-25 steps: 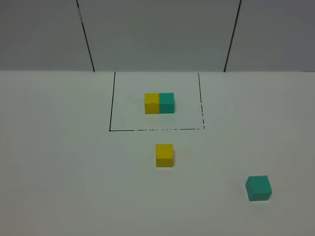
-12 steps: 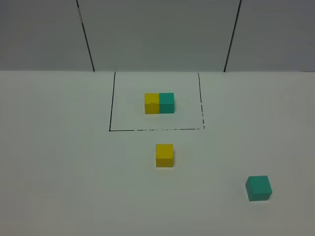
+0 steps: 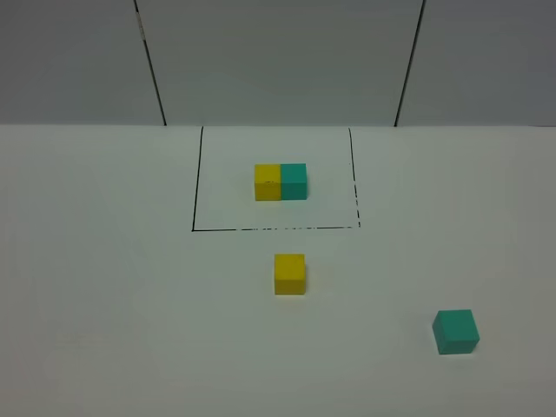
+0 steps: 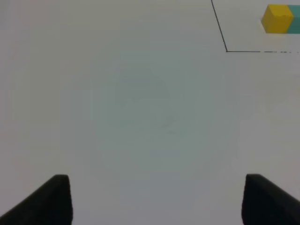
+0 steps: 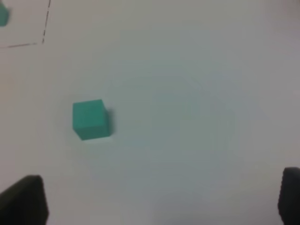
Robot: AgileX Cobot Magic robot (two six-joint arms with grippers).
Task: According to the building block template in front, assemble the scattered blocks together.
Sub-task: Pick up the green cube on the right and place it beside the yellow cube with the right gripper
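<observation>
Left pincer (image 4: 157, 201): jaws spread wide, gripping nothing; it hangs over bare table, well apart from every cube, and is seen only in its own wrist view.
Right pincer (image 5: 157, 199): jaws also spread wide and empty; it hangs over the table with the teal cube ahead of it, clear of both fingertips (image 5: 23, 199).
Counts: two pincers, one frame, one template, two loose cubes; four cubes in all, two yellow and two teal.
Table (image 3: 104, 304): white and flat, carrying everything.
Frame (image 3: 217, 230): thin black drawn rectangle at the table's 12 o'clock side, its line broken along the near and right edges.
Template (image 3: 281, 182): yellow and teal cubes touching side by side, yellow at 9 o'clock and teal at 3 o'clock, inside the frame.
Yellow cube (image 3: 290, 274): loose, at 6 o'clock from the template, just outside the frame's near line.
Teal cube (image 3: 456, 332): loose, at about 4 o'clock from the yellow cube, well apart from it and slightly turned.
</observation>
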